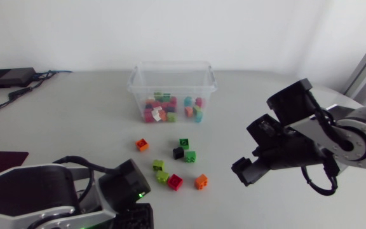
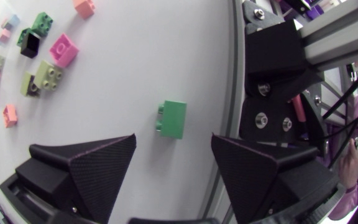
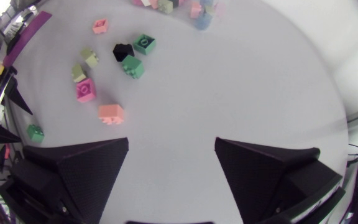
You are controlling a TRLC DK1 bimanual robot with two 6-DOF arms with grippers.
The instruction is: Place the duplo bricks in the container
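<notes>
the clear container stood toward the far side of the table, about mid-width, with a heap of bricks in its bottom. a strip of bare tabletop separated its near wall from the loose cluster.

in that cluster, the orange-red brick lay alone on the left. the green brick, black brick and second green brick were bunched tight; i could not tell whether they touched. nearer me lay the olive brick, the lime brick and the red brick close together, with the orange brick just right of the red.

my left arm came in low at the near left corner. the left gripper had its fingers spread wide, low over the table. a lone green brick lay just ahead of the gap, touching neither finger and near the table's edge, so room on that side was tight. the cluster was well apart on the other side.

my right arm reached in from the right. the right gripper was wide apart too, over bare tabletop right of the cluster. the orange brick was the nearest one, ahead of one finger and apart from it. open surface ran from there to the table's right edge.
</notes>
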